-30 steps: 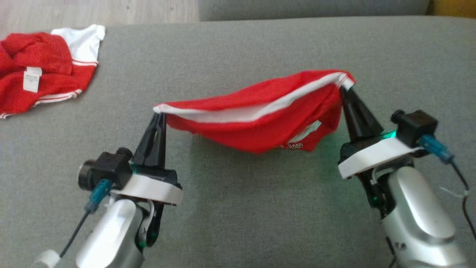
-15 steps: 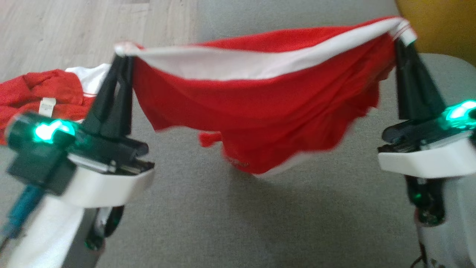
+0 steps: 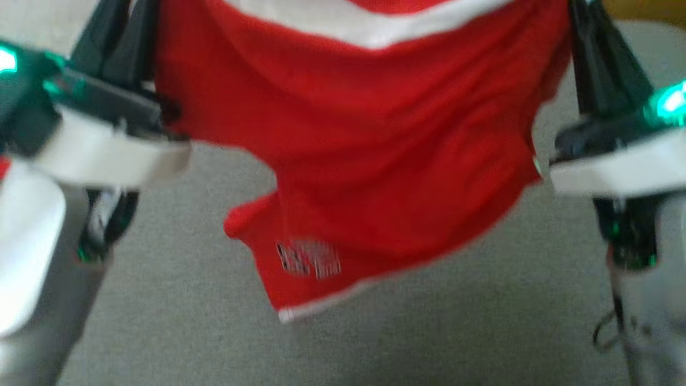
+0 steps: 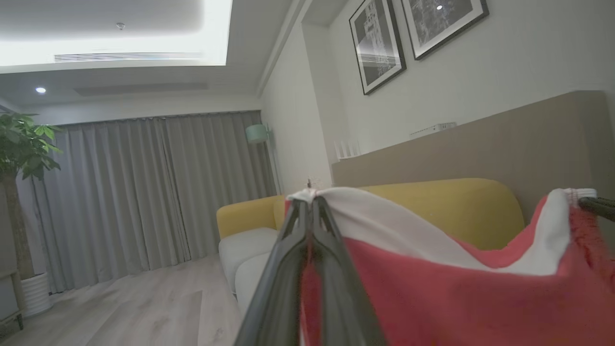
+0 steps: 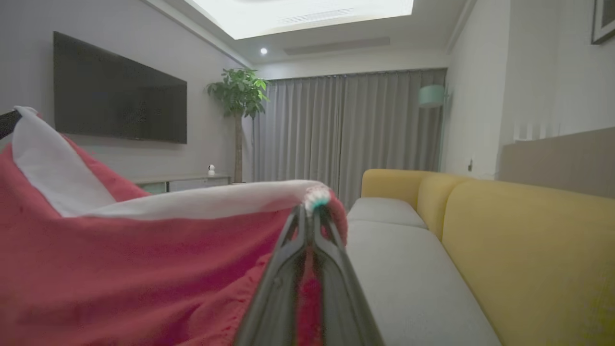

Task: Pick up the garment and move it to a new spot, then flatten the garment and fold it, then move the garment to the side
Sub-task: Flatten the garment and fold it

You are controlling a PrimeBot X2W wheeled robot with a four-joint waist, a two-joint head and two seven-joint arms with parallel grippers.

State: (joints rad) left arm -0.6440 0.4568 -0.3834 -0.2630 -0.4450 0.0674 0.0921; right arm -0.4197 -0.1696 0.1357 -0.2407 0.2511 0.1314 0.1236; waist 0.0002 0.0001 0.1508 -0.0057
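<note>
The garment (image 3: 375,150) is red with a white band (image 3: 370,32) along its top edge and a small printed logo (image 3: 308,260) near its hem. It hangs in the air, stretched between my two grippers above the grey cushion (image 3: 375,354). My left gripper (image 4: 311,199) is shut on the band's left corner, and its dark fingers (image 3: 120,37) rise at the head view's upper left. My right gripper (image 5: 310,209) is shut on the band's right corner, its fingers (image 3: 603,59) at the upper right. In the head view the fingertips are cut off by the top edge.
A yellow sofa back (image 5: 528,250) with grey seat cushions (image 5: 408,278) runs along the right. A dark television (image 5: 120,101) hangs on the left wall, with a potted plant (image 5: 238,96) and grey curtains (image 5: 346,129) behind. Wooden floor (image 4: 144,307) lies beyond the cushion.
Both grippers have risen with the garment, which has come off the grey cushion and now hangs open, close to the head camera. The red and white clothes at the left have gone from view.
</note>
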